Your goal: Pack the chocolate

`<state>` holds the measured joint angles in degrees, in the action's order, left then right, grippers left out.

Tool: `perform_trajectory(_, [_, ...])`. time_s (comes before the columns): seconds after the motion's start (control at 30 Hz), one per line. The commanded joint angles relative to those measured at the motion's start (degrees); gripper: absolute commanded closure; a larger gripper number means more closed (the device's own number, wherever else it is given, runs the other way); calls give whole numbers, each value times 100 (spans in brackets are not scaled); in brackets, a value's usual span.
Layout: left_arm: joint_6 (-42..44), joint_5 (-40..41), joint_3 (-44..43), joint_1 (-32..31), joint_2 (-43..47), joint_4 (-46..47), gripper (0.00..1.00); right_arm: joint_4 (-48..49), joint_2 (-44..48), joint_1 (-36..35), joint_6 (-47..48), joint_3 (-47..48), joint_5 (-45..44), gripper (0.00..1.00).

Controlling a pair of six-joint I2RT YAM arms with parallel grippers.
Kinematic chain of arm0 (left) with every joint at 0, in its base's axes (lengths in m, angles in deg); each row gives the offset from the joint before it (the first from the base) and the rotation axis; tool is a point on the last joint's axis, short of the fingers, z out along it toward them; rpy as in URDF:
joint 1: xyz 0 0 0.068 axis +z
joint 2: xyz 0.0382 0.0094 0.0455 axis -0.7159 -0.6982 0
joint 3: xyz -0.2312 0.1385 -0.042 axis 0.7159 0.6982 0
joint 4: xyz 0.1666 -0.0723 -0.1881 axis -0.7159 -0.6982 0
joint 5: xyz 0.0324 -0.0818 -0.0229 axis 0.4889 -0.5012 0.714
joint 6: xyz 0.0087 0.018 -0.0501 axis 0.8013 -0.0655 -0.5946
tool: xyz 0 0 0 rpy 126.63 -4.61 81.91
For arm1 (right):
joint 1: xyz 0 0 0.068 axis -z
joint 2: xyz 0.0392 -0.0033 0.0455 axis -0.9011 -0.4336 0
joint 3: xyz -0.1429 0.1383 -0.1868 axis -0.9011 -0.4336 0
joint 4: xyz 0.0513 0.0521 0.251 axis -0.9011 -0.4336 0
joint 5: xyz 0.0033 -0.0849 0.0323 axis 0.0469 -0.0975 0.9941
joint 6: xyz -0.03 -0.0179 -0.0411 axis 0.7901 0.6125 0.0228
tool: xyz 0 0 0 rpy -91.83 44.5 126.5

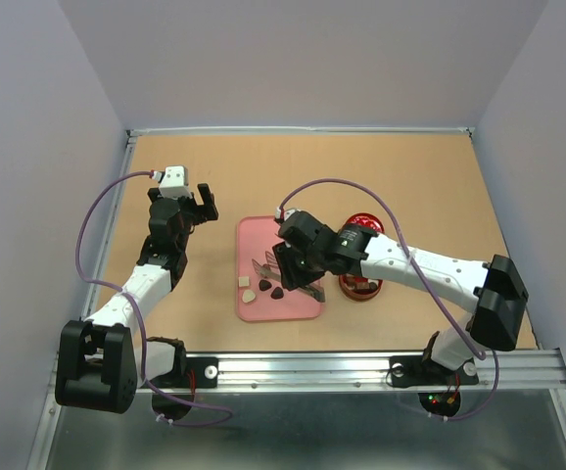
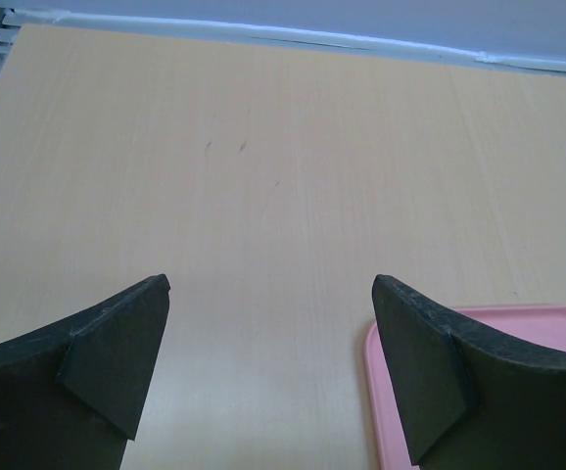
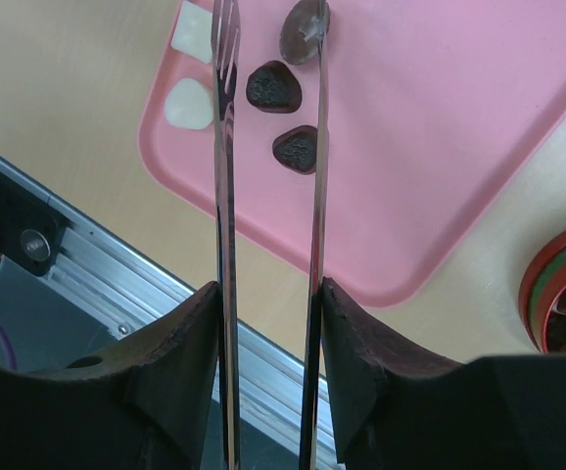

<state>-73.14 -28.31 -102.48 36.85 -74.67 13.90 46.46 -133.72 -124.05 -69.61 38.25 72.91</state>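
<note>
- Left tool point(image 1: 203, 203) point(image 2: 271, 286): you see its jaws spread wide with nothing between them. It hangs over bare table point(image 1: 430, 186) point(image 2: 263, 147), left of the pink tray point(image 1: 303, 308) point(image 2: 518, 323); in the left wrist view only the tray's corner shows beside the right-hand finger.
- Right tool point(image 1: 298, 260) point(image 3: 268, 289): you see its jaws partly closed and clamped on a pair of metal tongs point(image 1: 288, 276) point(image 3: 314, 196). The two blades run forward from between the fingers, out over the tray.
- Tongs, tips: in the right wrist view the left blade ends in fork-like tines, close to the cream pieces. The right blade ends at a brownish rounded shape; you cannot tell whether that is a piece or the blade's own end.
- The chocolate point(image 1: 264, 285) point(image 3: 273, 86): a small group lies on the tray's near-left part. Two cream-white pieces sit towards the tray's left edge, one squarish and one rounded. Two dark brown pieces lie just to their right, one of them heart-shaped.
- Blades and pieces: in the right wrist view one dark piece shows between the two blades and the other by the right blade; you cannot tell whether either is touched.
- Red tin point(image 1: 359, 287) point(image 3: 562, 284): it stands on the table just right of the tray, partly hidden by the right arm. Its rim is red and green, and something dark shows inside.
</note>
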Motion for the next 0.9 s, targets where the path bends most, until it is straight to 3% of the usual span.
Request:
perform_trajectory(0.0, [21, 32, -204, 34, 65, 196, 4, 311, -87, -72, 66, 280, 185, 52])
perform_trajectory(0.87, [21, 23, -213, 34, 65, 196, 4, 241, -219, -72, 66, 157, -228, 52])
